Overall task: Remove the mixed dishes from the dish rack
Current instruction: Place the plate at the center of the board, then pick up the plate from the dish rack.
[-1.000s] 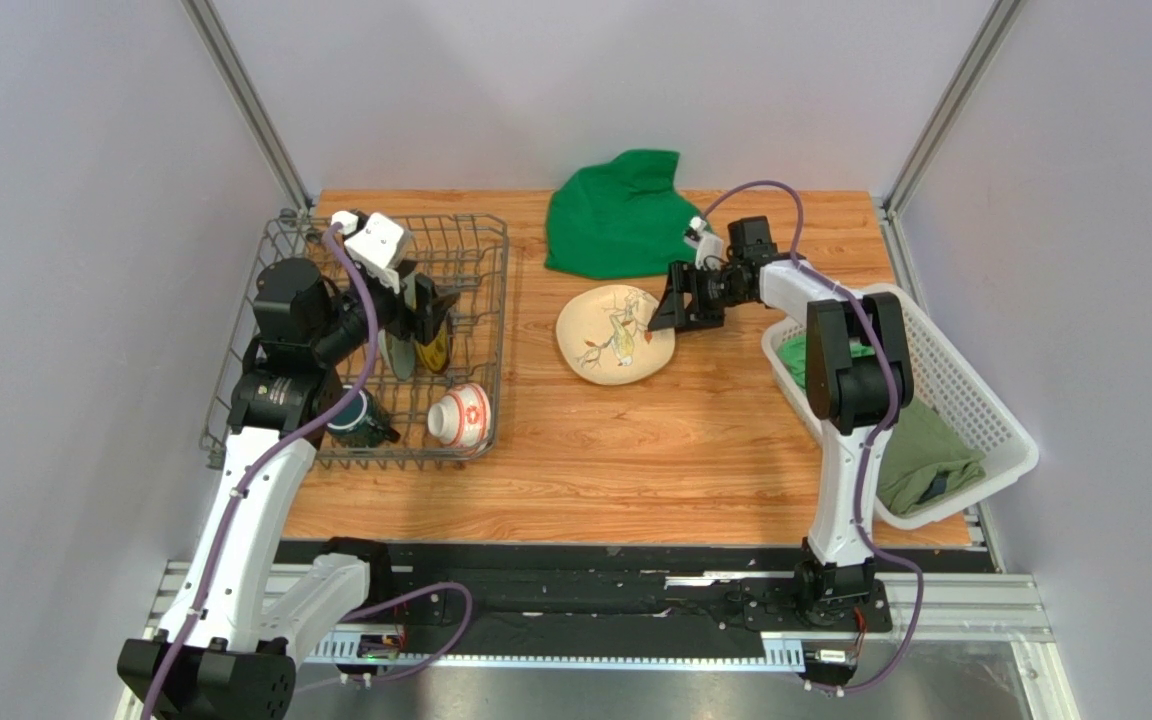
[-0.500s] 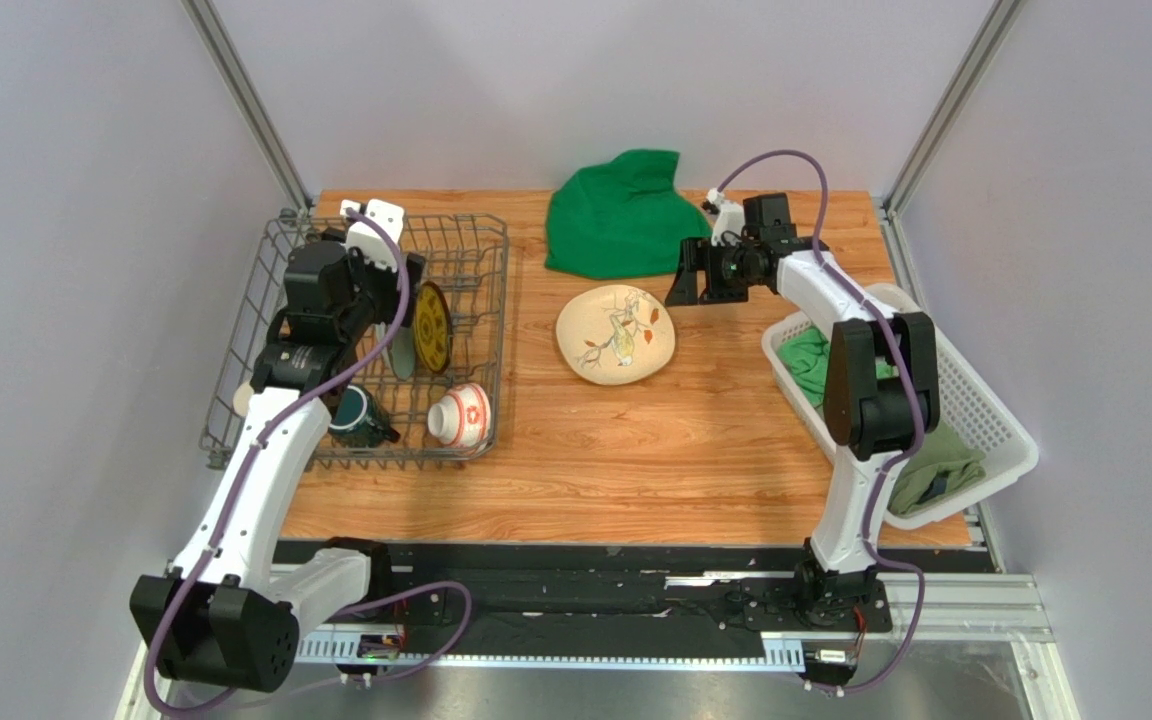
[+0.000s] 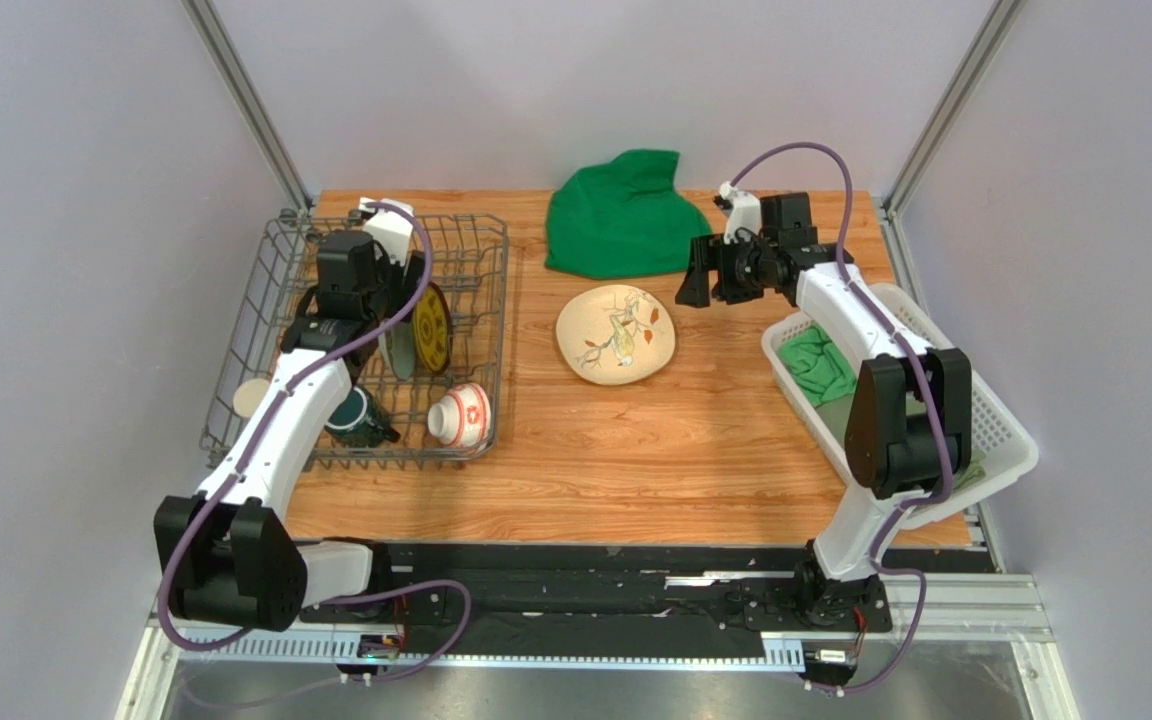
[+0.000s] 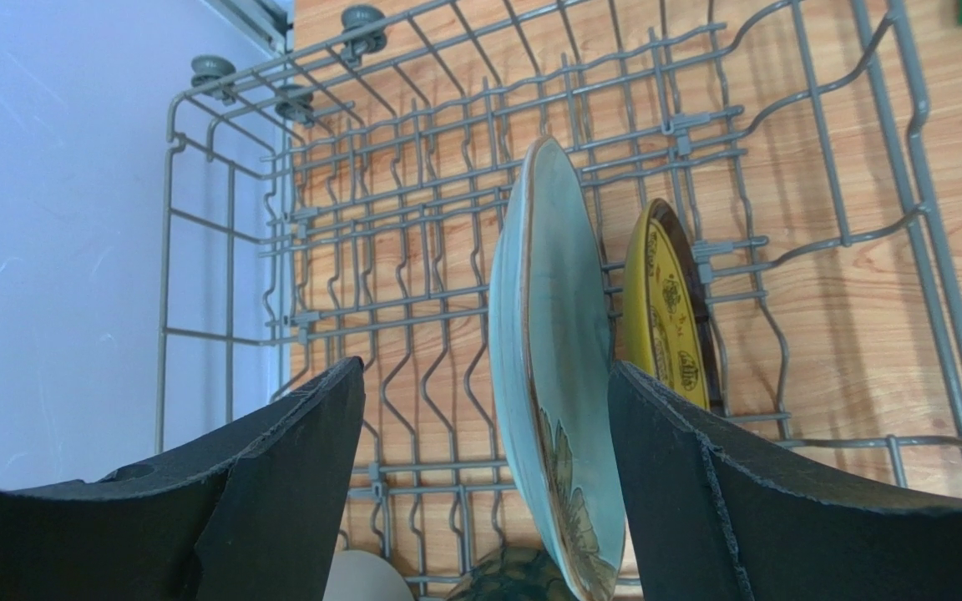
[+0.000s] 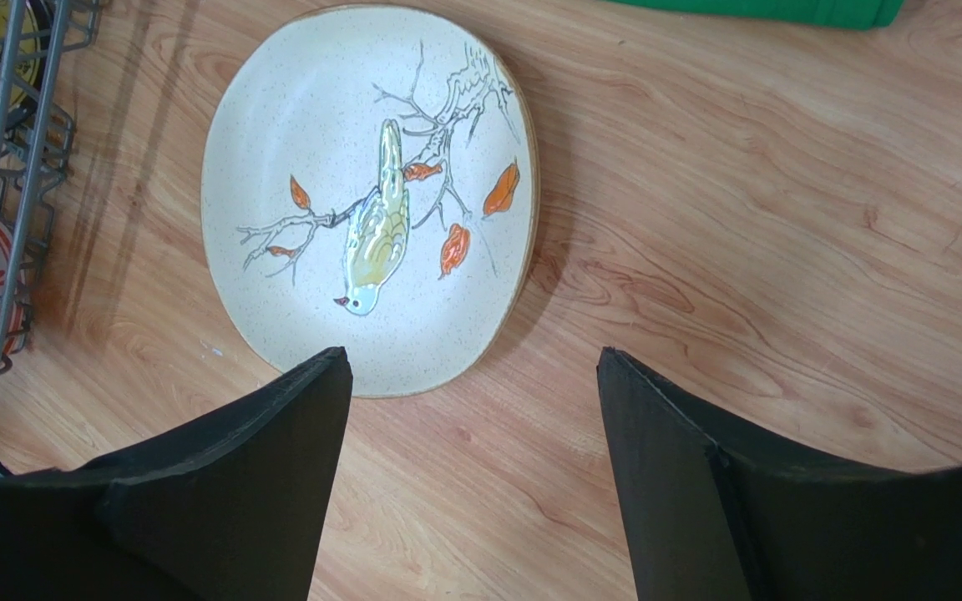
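A crumpled green cloth lies at the back of the wooden table. At the table's right edge sits a white lattice basket, tilted. It holds a bright green rag and an olive one.

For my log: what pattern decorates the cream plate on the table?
Cream round plate: yellow bird, branches, orange leaves; right wrist view.

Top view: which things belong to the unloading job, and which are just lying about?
Job: dish rack, pale green plate, yellow patterned plate, red-and-white bowl, teal mug, beige cup, cream floral plate (already out).
Lying about: green cloth, white basket.
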Action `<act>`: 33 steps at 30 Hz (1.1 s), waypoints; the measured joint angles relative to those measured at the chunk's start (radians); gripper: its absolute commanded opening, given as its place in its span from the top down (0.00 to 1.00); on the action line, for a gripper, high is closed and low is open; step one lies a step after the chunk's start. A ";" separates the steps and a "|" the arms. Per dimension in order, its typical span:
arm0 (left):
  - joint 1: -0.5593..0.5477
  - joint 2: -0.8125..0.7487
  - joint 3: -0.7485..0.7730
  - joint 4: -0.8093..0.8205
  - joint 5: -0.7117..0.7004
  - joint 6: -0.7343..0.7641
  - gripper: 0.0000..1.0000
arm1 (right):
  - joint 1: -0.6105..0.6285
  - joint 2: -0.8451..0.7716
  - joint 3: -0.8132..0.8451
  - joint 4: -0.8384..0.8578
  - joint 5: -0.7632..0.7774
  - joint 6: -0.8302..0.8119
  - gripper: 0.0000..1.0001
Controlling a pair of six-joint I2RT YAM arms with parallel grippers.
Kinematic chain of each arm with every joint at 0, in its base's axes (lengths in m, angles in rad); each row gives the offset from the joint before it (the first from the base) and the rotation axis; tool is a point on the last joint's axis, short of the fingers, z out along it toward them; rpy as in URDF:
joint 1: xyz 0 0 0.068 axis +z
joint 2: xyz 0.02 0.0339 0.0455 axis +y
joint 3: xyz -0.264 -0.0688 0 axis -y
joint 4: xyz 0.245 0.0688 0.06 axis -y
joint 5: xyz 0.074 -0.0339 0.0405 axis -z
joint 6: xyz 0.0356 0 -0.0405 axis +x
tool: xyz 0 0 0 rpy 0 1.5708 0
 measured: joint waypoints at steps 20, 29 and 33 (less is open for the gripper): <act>0.008 0.188 -0.014 0.119 -0.051 -0.003 0.34 | 0.000 -0.228 -0.123 0.000 0.027 -0.032 0.24; 0.019 0.199 -0.025 0.143 -0.044 -0.017 0.51 | 0.000 -0.301 -0.167 0.010 0.035 -0.036 0.24; 0.019 0.199 -0.025 0.145 -0.035 -0.024 0.58 | 0.000 -0.301 -0.184 0.018 0.035 -0.037 0.25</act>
